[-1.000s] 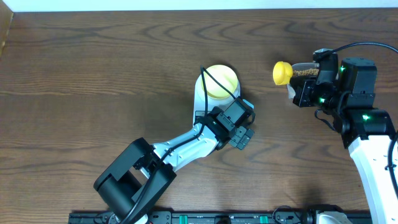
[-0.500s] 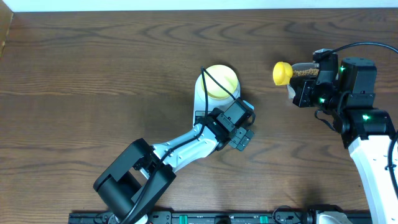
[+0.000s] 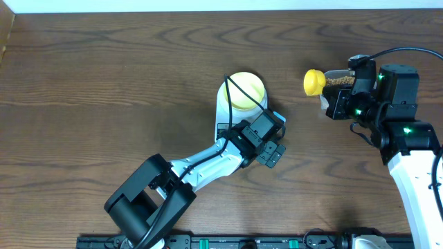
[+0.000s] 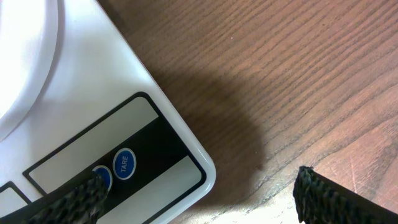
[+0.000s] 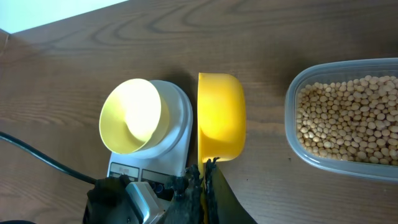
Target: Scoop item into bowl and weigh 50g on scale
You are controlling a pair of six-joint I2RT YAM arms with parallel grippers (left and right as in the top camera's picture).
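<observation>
Now, the beans all lie in the clear tub, out on the right side of the table. We see none in the pale bowl, which sits on top of the white scale in the middle. Between the tub and the bowl hangs the yellow spoon. Its cup is turned on its side, and its handle points back to the right gripper, which is pinched shut on that handle. So the beans are just to the right of the spoon, and the bowl is just to its left. We think this is what matters most. The right arm is much nearer to the beans, so it should be the one to dip the spoon to the right into the tub, then carry it left to the bowl. We cannot tell if any beans are in the spoon now. The left gripper is wide open and holds nothing. It hovers low over the front corner of the scale, near the TARE button, well away from the beans.
</observation>
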